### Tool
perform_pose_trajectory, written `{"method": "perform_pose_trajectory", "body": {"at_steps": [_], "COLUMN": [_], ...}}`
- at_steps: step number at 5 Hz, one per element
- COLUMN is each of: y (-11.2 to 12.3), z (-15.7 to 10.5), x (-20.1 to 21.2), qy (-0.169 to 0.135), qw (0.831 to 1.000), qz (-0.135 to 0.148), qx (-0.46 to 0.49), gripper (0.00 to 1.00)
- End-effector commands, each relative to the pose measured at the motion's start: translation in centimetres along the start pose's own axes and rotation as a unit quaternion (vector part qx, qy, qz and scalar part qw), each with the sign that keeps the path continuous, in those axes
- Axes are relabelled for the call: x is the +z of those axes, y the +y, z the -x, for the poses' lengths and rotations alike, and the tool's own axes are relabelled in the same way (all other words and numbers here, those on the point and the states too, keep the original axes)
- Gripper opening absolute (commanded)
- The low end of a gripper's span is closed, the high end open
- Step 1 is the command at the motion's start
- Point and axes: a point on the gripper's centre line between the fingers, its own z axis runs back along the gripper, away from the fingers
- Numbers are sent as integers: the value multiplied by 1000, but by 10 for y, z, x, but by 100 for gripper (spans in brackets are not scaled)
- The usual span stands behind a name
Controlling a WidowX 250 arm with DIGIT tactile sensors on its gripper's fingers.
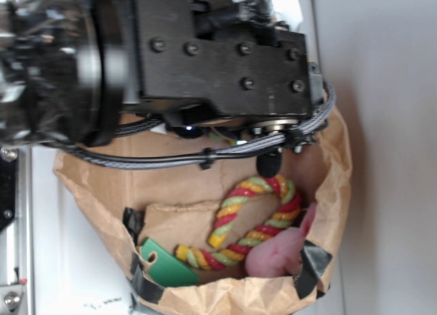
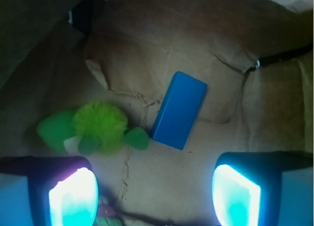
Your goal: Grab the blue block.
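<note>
Hand [image 2: 154,199] hangs spread wide over the brown paper [image 2: 196,39], nothing between its fingers [image 2: 73,199]. The blue block [image 2: 179,110] lies flat just ahead, tilted, right beside the fuzzy green toy [image 2: 100,127].

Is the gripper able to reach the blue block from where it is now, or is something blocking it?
Probably yes. In the wrist view the gripper is open, and the blue block lies flat on bare brown paper ahead of it. The fuzzy green toy sits close to its left, but nothing covers the block.
</note>
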Motion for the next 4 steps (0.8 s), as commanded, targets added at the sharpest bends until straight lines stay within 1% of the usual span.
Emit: {"method": "perform_pose_trajectory", "body": {"at_steps": [1, 2, 3, 4], "y": [5, 11, 20, 26], "z": [-21, -26, -29, -30], "x": [8, 3, -4, -10], "qy": [-7, 2, 9, 17], "qw": [997, 993, 992, 990], "qz": [15, 24, 36, 62], "qx": [77, 113, 123, 122], "gripper": [100, 100, 100, 100]}}
